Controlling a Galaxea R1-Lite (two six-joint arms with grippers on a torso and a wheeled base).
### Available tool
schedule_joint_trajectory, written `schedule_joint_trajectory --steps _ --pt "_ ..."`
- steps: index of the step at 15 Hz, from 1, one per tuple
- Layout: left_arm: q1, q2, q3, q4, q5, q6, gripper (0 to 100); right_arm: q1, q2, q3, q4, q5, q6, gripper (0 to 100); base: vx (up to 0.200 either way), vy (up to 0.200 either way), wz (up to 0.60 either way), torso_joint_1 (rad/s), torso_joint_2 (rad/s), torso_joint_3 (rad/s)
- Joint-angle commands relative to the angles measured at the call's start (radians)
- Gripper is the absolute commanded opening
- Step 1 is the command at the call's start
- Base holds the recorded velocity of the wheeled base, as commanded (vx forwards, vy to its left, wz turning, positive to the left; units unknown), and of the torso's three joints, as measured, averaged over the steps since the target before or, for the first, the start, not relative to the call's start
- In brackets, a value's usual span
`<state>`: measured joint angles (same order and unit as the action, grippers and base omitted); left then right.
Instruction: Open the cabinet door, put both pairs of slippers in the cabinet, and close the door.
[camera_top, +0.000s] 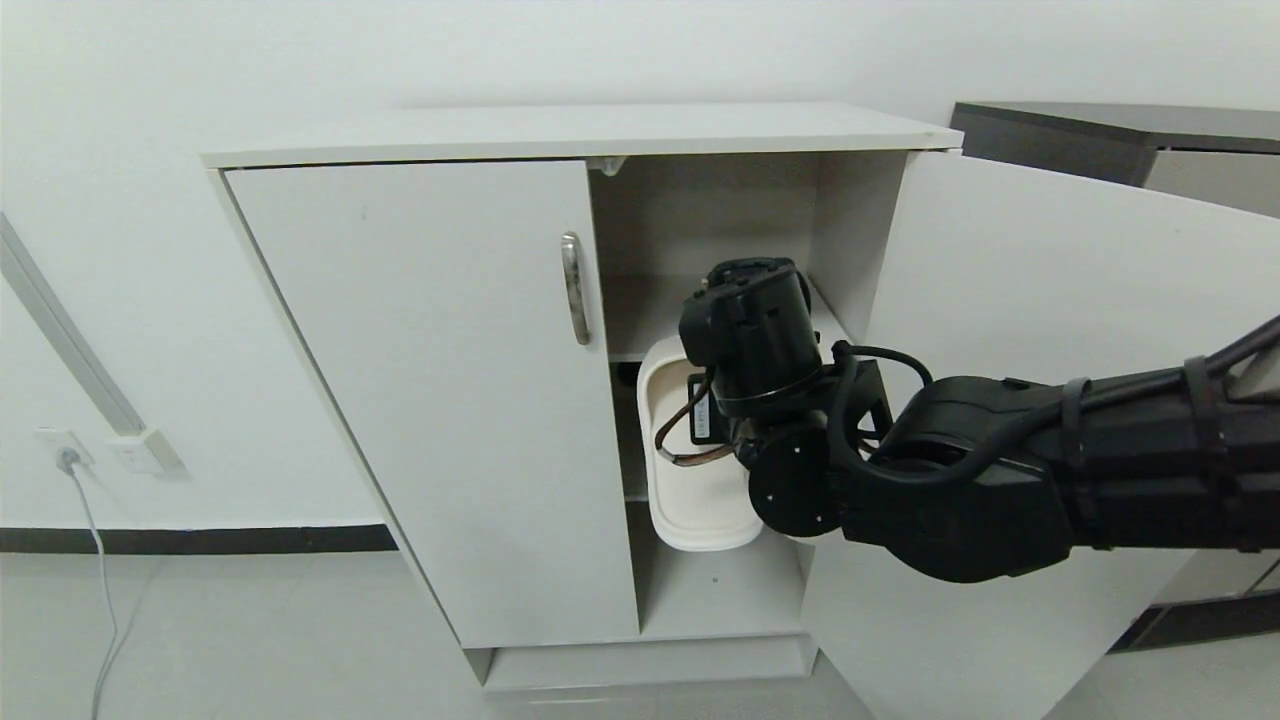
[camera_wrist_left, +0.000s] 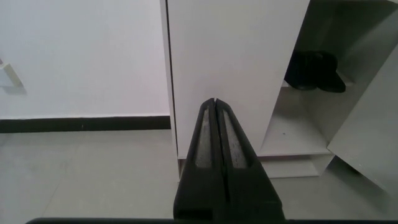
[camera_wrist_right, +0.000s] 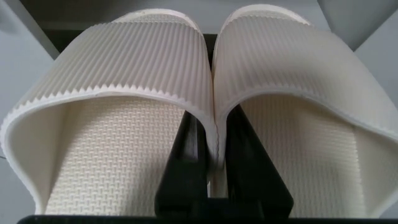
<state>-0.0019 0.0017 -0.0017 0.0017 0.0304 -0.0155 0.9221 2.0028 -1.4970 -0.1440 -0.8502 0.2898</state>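
right wrist view: pincer (camera_wrist_right: 214, 149) grips two slippers (camera_wrist_right: 124, 81)

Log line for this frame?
right gripper shut on cream ribbed slippers | at open white cabinet | black slippers inside | left gripper shut, empty

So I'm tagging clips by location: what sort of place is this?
Probably a plain indoor room, more office or lab than home: a white two-door cabinet against a bare white wall, a smooth grey floor with black skirting, and a dark grey counter beside it.
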Motion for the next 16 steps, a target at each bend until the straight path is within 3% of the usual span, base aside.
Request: schedule_joint_trajectory --steps 1,11,16 --pt "0.0 0.001 0.0 0.0 0.0 0.0 0 -0.003 0.008 0.001 -0.005 0.0 -0.004 0 0.0 0.0 0.0 0.0 0.0 0.0" --pt "0.0 0.001 0.0 0.0 0.0 -0.001 0 -0.008 0.005 0.006 -0.009 0.0 -0.004 0 0.18 0.0 0.0 0.002 0.0 0.003" --pt "0.0 0.001 0.0 0.0 0.003 -0.001 0 -0.009 0.013 0.006 -0.029 0.005 -0.017 0 0.0 0.0 0.0 0.0 0.0 0.0"
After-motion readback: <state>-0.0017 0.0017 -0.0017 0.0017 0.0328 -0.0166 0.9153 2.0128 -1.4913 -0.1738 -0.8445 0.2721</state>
